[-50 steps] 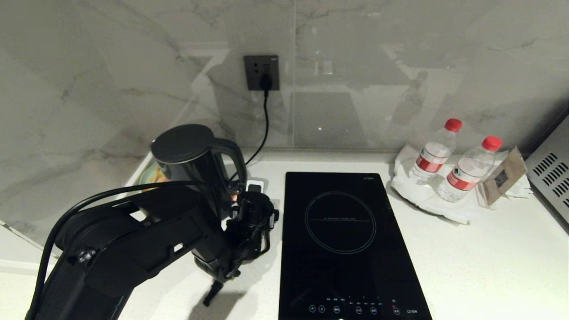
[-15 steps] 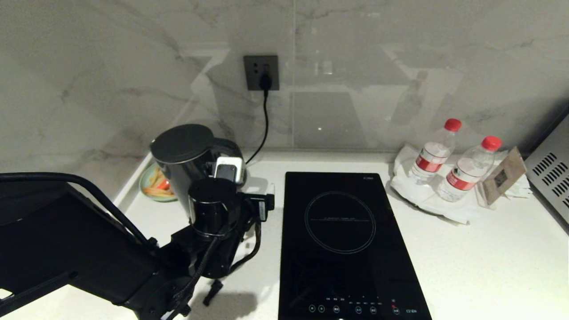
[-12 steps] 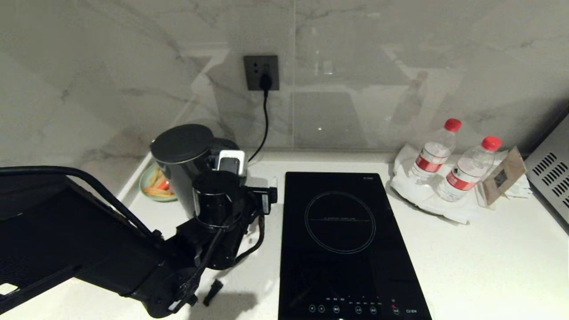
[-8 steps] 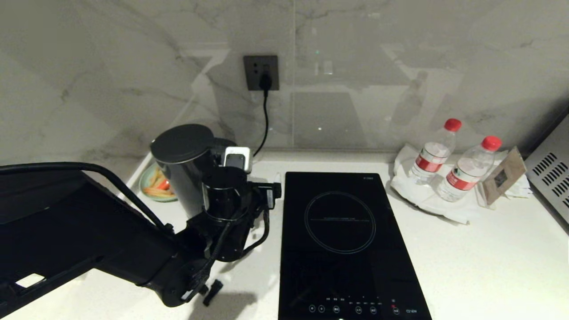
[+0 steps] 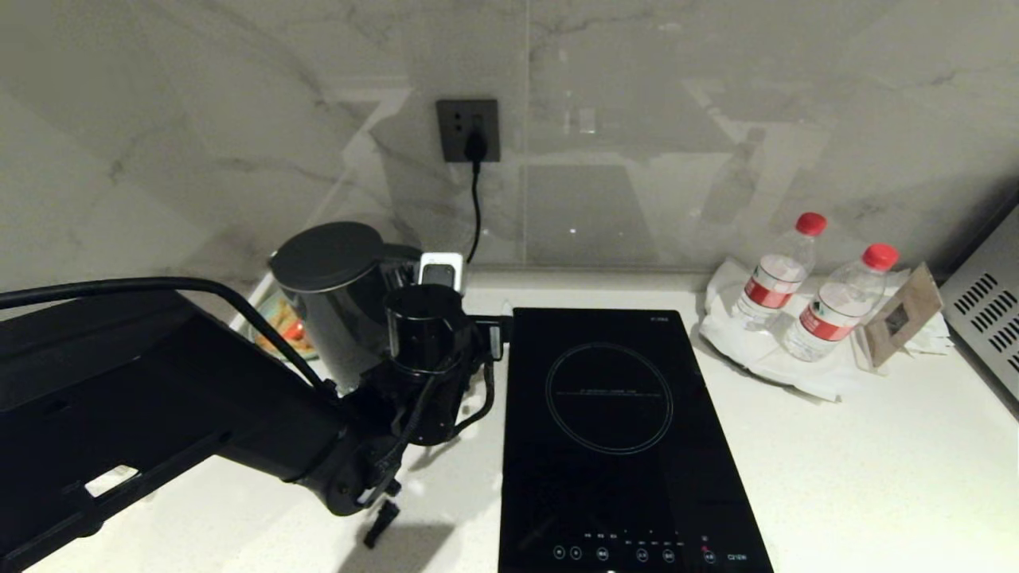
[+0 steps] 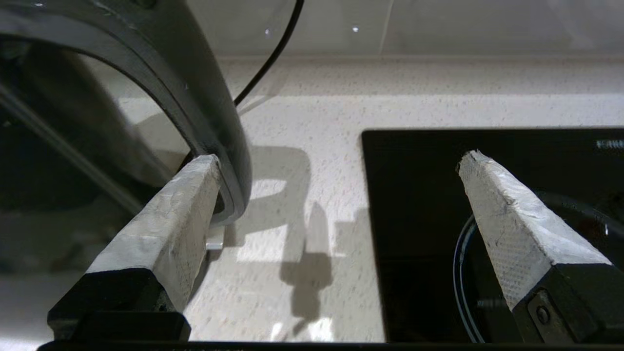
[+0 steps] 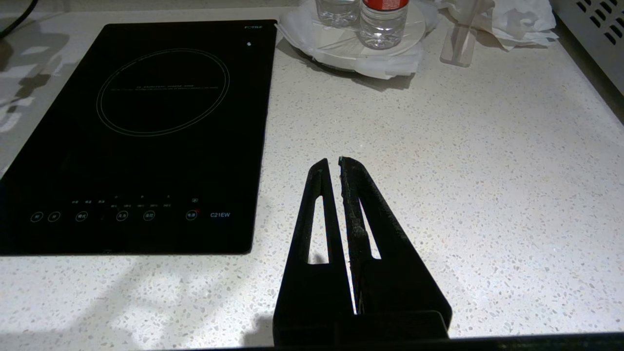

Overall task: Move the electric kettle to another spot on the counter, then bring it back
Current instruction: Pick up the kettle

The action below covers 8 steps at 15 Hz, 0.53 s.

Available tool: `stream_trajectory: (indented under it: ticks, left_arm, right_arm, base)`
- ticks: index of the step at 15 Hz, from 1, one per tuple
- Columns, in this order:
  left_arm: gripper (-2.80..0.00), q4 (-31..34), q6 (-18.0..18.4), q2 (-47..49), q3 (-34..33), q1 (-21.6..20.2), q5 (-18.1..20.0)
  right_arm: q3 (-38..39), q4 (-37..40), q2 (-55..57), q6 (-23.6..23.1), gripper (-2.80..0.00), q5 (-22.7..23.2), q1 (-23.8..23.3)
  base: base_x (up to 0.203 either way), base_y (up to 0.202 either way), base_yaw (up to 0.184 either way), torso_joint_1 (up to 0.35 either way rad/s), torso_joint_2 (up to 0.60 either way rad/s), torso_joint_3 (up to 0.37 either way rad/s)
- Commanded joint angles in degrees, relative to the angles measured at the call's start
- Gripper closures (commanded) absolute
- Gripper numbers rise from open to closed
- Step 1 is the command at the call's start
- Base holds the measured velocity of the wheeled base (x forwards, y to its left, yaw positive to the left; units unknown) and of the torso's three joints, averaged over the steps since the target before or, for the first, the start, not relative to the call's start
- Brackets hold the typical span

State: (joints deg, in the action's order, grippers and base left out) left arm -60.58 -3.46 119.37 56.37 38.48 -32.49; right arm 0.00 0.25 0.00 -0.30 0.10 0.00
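Observation:
The electric kettle (image 5: 338,306), glossy black with a flat lid, stands at the back left of the white counter (image 5: 836,461). My left arm reaches in from the lower left, and its wrist (image 5: 426,346) is right beside the kettle's handle side. In the left wrist view my left gripper (image 6: 339,156) is open wide. One taped finger (image 6: 170,219) lies against the lower curve of the kettle's loop handle (image 6: 204,107), and the other finger (image 6: 512,229) hangs over the cooktop. Nothing is gripped. My right gripper (image 7: 336,161) is shut and empty, low over bare counter.
A black induction cooktop (image 5: 613,430) lies just right of the kettle. A cord (image 5: 475,215) runs from the wall socket (image 5: 468,130) down behind the kettle. A plate of food (image 5: 280,322) sits behind it. Two water bottles (image 5: 776,274) and a card stand (image 5: 903,314) are at back right.
My left arm has mainly risen, bringing the wrist higher beside the kettle's handle side. The gripper stayed open and the kettle has not moved.

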Motion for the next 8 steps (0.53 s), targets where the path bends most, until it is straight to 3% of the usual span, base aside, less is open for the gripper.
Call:
stream_trajectory:
  ticks: [1,8]
  left_arm:
    - [-2.8,0.0,-0.1,2.7,2.7,-1.0,-0.3]
    - [-2.8,0.5,-0.1,2.3,2.3,-2.1,-0.9]
  right_arm:
    - [0.0,0.0,0.0,0.0,0.0,0.0,0.0]
    - [0.0,0.0,0.0,0.0,0.0,0.1,0.0]
  base:
    - [0.0,0.0,0.0,0.0,0.0,0.0]
    - [0.0,0.0,0.0,0.0,0.0,0.0]
